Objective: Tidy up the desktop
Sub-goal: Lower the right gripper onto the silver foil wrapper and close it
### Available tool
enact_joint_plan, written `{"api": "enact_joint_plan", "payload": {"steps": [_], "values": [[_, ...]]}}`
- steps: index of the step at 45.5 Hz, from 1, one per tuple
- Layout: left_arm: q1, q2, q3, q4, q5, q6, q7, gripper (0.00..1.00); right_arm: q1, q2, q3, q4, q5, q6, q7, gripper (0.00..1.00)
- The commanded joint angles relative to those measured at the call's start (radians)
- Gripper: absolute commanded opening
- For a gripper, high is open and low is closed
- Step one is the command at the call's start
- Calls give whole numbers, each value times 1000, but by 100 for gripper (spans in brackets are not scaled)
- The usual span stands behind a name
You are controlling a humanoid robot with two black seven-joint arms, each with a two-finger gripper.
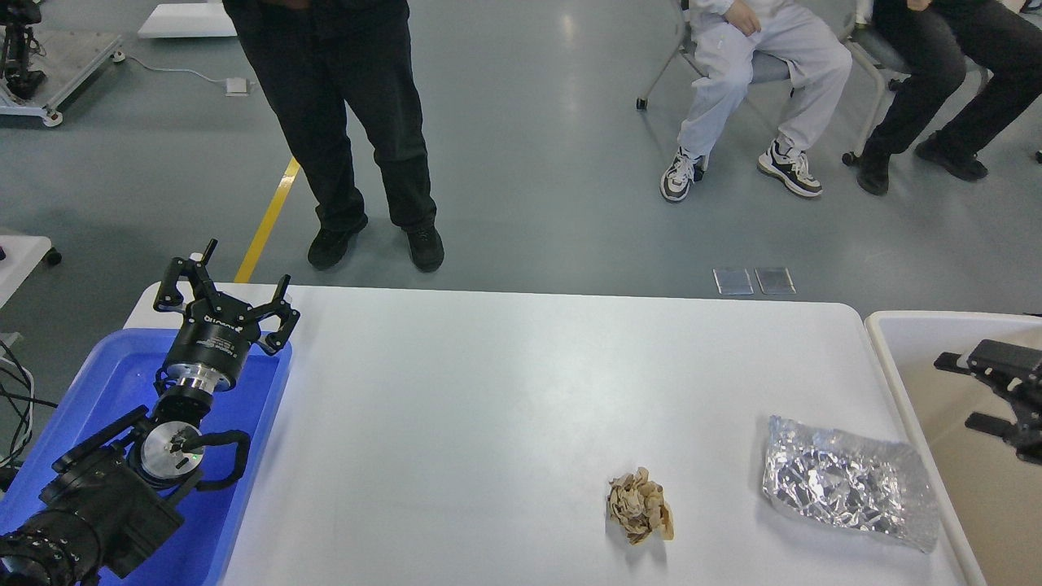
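Tabletop (488,391): paper wad (641,505), foil bag (851,482) remain. Left fingers (224,289) wide, empty; right fingers (961,391) indistinct. Next, likely: right reaches foil.

Desktop (488,391): white, rounded corners, slightly glossy. Blue tray (269,391) rests on left end. Crumpled brown paper ball (641,506) lies on near right part. Silver foil bag (847,482), flattened and wrinkled, lies near right edge, apart from paper ball. Beige bin (883,350) stands at right side, probably beside desktop, not on it.
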Motion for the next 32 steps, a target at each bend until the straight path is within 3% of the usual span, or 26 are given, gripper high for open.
{"api": "enact_joint_plan", "payload": {"steps": [1, 6, 12, 32], "values": [[0, 0, -2, 0, 1, 0, 0, 100, 23, 24, -183, -2, -304, -340, 127, 99], [-2, 0, 0, 0, 0, 0, 0, 100, 61, 21, -374, -5, -359, -512, 169, 99], [-2, 0, -2, 0, 0, 0, 0, 100, 89, 19, -531, -18, -359, -608, 203, 99], [0, 0, -2, 0, 0, 0, 0, 100, 86, 77, -577, -24, -359, -628, 212, 99]]}}
